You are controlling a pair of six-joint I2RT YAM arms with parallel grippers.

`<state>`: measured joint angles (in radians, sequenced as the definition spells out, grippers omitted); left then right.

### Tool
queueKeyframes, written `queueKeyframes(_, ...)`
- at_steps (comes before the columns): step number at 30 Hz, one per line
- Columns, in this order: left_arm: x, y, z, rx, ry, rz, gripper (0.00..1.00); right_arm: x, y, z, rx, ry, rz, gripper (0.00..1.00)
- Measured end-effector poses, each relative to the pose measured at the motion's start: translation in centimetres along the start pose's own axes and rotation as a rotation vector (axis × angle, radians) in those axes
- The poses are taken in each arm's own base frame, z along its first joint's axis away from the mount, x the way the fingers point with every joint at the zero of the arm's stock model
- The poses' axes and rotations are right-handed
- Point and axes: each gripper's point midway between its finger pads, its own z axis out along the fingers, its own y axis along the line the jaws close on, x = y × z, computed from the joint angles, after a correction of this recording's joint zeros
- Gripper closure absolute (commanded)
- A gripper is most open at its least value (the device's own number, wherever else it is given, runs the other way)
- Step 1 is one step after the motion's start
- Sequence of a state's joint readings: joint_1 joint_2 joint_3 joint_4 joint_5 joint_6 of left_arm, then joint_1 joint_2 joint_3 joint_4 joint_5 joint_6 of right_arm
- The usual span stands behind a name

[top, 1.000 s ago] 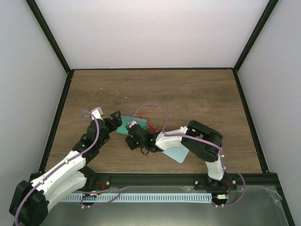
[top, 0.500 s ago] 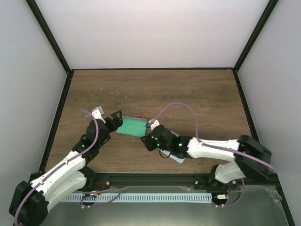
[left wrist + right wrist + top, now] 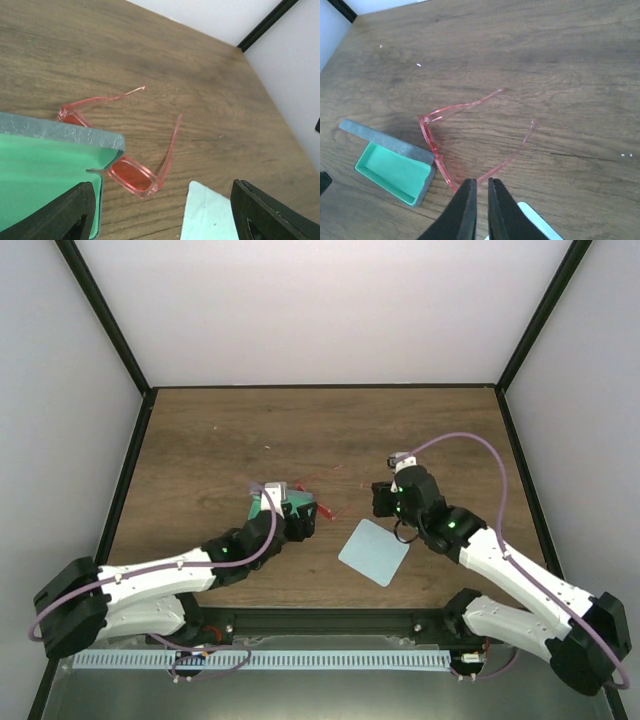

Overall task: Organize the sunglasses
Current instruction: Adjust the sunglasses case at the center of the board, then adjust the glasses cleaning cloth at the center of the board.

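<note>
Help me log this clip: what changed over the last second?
The right tool pulled back rightward from the case; it is shut and empty. The left tool swung right over the case, toward the sunglasses, open. Case, sunglasses and cloth lie about where they were.

Sunglasses [image 3: 131,176] just right of case [image 3: 45,170], cloth [image 3: 374,552] nearer, further right

The overhead view looks down from behind the arm bases across the whole wooden surface [image 3: 420,440]. The left wrist view sits low and close, facing the far right corner. The right wrist view looks down from higher. Both wrist views share the sunglasses [image 3: 132,176], case [image 3: 45,170] and cloth [image 3: 210,217].
</note>
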<state>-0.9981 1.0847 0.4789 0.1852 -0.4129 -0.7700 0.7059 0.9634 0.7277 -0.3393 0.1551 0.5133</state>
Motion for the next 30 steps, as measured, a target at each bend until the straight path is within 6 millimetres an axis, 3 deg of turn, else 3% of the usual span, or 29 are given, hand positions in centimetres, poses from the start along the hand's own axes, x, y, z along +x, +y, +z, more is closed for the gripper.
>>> queueKeyframes(3, 1.3, 0.0, 0.6, -0.034, 0.011, 0.038, 0.24, 0.8, -0.8, 0.9, 0.016, 0.035, 0.002, 0.94)
queueKeyframes(5, 1.3, 0.6, 0.8, -0.061, 0.001, 0.047, 0.22, 2.4, -1.4, 2.2, 0.029, 0.077, -0.002, 0.86)
queueKeyframes(9, 0.6, 0.7, 0.5, -0.072, -0.03, 0.05, 0.17, 7.4, -3.5, 4.7, 0.082, 0.225, -0.006, 0.74)
queueKeyframes(11, 0.4, 0.7, 0.5, -0.075, -0.038, 0.053, 0.15, 8.9, -4.2, 5.0, 0.1, 0.26, -0.006, 0.7)
queueKeyframes(13, 0.4, 0.8, 0.5, -0.082, -0.038, 0.06, 0.14, 9.3, -4.5, 5.1, 0.109, 0.268, -0.005, 0.62)
queueKeyframes(18, 0.1, 0.6, 0.5, -0.087, -0.043, 0.077, 0.14, 10.0, -4.7, 6.4, 0.116, 0.285, -0.011, 0.55)
queueKeyframes(25, -0.3, 0.3, 0.5, -0.084, -0.047, 0.082, 0.13, 11.7, -5.3, 7.8, 0.141, 0.335, -0.022, 0.55)
queueKeyframes(30, -0.2, 0.4, 0.5, -0.087, -0.044, 0.085, 0.12, 12.5, -6.0, 8.4, 0.168, 0.358, -0.035, 0.61)
